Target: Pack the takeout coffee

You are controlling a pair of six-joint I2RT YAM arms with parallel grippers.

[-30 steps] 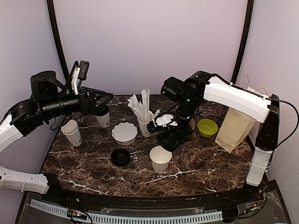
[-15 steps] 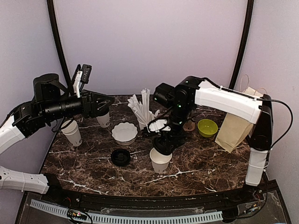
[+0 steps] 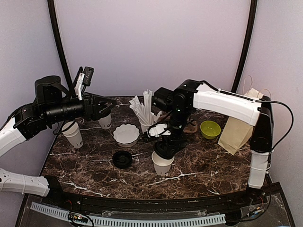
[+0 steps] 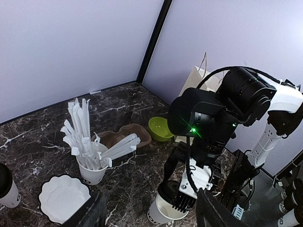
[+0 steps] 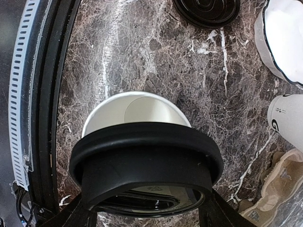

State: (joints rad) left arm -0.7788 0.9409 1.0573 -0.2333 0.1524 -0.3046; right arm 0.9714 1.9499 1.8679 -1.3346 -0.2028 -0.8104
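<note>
An open tall white paper cup [image 3: 162, 163] stands at the front middle of the marble table. My right gripper [image 3: 164, 147] is shut on a round black lid [image 5: 147, 161] and holds it tilted just above the cup's rim [image 5: 135, 109]. The left wrist view shows the lid [image 4: 171, 193] over this cup [image 4: 161, 213]. A second white cup with a black lid [image 3: 105, 121] stands at the back left, also at the left edge of the left wrist view [image 4: 4, 189]. My left gripper [image 3: 105, 109] hovers above it, open and empty [image 4: 151, 218].
A loose black lid [image 3: 122, 159], a white scalloped bowl [image 3: 126, 134] and a cup of straws [image 3: 147, 126] are near the middle. Another white cup [image 3: 73, 135] stands far left. A green bowl [image 3: 210, 129], brown cardboard carrier [image 3: 191, 126] and paper bag [image 3: 239, 130] are at the right.
My right gripper has carried the black lid left and down, from above the open cup to just over its rim. The left arm has barely moved.
</note>
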